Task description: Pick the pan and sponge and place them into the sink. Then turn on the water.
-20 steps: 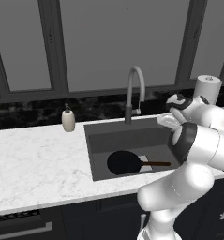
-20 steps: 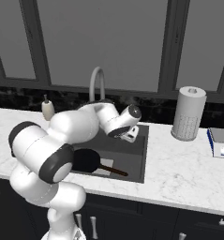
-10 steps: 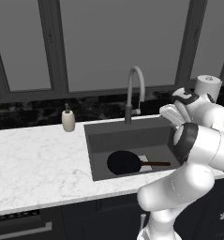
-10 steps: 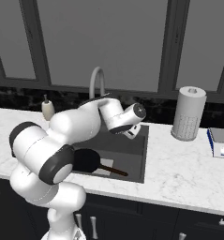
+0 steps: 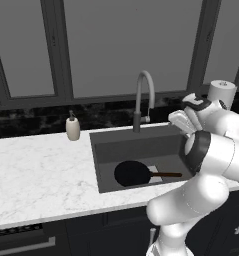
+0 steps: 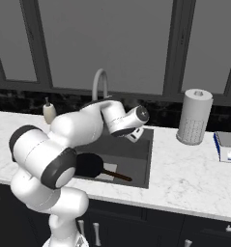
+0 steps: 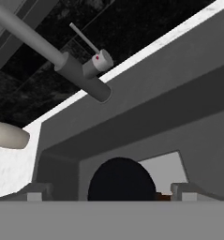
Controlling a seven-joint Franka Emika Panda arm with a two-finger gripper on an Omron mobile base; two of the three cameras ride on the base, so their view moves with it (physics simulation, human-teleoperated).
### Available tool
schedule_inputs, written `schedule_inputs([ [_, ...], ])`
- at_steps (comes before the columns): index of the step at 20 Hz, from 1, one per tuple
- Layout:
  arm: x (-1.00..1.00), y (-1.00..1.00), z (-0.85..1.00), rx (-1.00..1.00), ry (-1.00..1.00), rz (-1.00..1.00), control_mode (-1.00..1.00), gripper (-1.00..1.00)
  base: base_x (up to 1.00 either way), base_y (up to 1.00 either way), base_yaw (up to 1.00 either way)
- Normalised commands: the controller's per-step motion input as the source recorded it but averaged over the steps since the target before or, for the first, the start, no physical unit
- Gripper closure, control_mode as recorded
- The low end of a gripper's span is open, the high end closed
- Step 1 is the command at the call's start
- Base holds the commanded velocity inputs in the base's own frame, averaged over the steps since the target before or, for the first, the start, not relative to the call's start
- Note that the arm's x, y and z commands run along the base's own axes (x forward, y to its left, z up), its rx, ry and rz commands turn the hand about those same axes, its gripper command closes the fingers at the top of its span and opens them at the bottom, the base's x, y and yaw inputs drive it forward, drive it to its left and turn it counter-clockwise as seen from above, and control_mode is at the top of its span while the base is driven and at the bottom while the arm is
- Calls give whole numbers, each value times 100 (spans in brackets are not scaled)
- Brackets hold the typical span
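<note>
Over the last second I've swung the end effector [image 6: 135, 136] up and away from the sink [image 6: 136, 161], toward its right rim. In the right base view the wrist sat lower over the basin; now it rides higher, its round end pointing toward the paper towel roll [image 6: 194, 117]. In the left base view the hand has lifted and drifted slightly right, just in front of that roll [image 5: 222, 92]. The pan [image 7: 120, 180] now lies below and ahead of the end effector.
</note>
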Motion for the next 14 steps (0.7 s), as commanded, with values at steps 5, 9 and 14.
schedule_inputs([
  [5,25,27,0,8,-5,-6,-100,-100,0,0,0],
  [9,27,10,0,7,-4,-8,-100,-100,0,0,0],
  [14,19,4,-2,2,-7,-4,-100,-100,0,0,0],
])
